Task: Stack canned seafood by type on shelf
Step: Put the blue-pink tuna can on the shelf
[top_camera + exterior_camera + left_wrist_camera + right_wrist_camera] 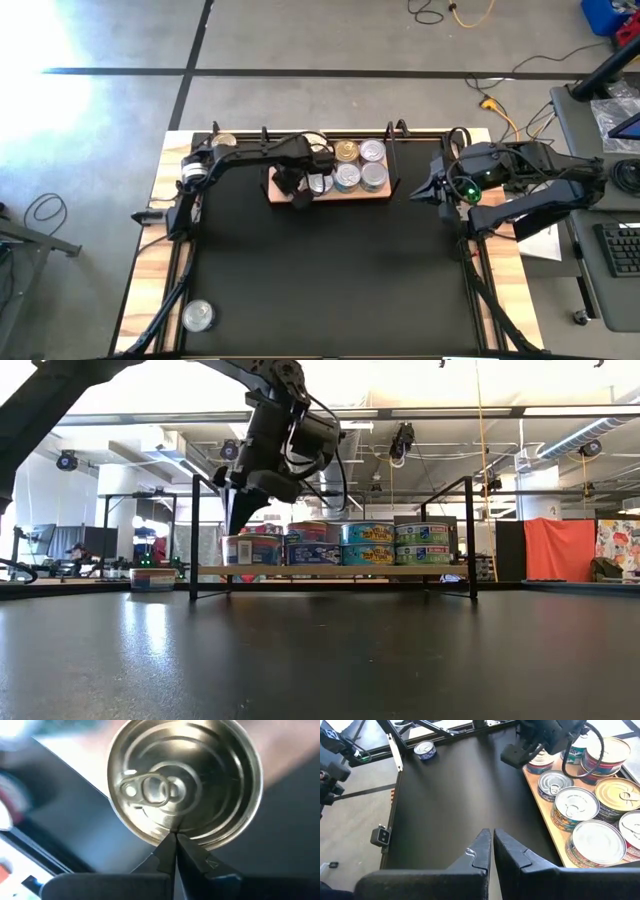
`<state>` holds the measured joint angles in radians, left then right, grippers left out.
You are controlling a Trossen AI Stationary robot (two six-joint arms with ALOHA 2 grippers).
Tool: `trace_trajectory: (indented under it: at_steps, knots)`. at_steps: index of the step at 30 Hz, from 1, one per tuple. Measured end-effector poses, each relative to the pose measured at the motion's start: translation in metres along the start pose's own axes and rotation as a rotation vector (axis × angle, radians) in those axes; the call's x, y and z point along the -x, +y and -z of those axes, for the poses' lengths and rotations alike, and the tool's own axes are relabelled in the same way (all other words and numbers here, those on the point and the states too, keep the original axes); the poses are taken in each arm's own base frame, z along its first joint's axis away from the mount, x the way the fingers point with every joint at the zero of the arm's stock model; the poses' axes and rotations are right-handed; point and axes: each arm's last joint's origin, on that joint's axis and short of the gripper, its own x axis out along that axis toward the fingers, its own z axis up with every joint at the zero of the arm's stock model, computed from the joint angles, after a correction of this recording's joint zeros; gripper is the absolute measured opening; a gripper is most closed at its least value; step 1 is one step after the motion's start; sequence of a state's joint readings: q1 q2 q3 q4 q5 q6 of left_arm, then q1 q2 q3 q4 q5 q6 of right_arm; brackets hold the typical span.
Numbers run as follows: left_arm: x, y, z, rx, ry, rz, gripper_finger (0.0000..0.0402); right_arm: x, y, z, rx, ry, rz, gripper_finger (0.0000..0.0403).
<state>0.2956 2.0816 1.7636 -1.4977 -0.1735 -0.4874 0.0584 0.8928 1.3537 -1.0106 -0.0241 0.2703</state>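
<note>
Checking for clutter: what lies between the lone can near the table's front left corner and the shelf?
Only bare black tabletop between the lone can and the shelf, in the high view.

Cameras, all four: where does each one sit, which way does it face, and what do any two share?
High view: overhead, looking straight down; both arms, shelf.
Low view: table height, looking level at the shelf; left pincer shut above the tins.
Left wrist view: on the left arm, looking past the shut left pincer at a silver tin lid.
Right wrist view: on the right arm, shut right pincer, facing across the table.
Shared: the right wrist view and the high view both show the lone tin.
</note>
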Motion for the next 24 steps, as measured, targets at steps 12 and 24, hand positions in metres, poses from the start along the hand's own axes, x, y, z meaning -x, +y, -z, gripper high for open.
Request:
trace_trajectory:
  at_steps: [12, 24]
  knots:
    - [0.024, 0.008, -0.005, 0.015, -0.122, -0.106, 0.0, 0.002, -0.002, 0.0, 0.0, -0.018, 0.047, 0.0013]
    - [0.015, -0.013, -0.033, 0.136, -0.32, -0.06, 0.0, 0.004, -0.001, 0.0, -0.001, -0.022, 0.047, 0.0013]
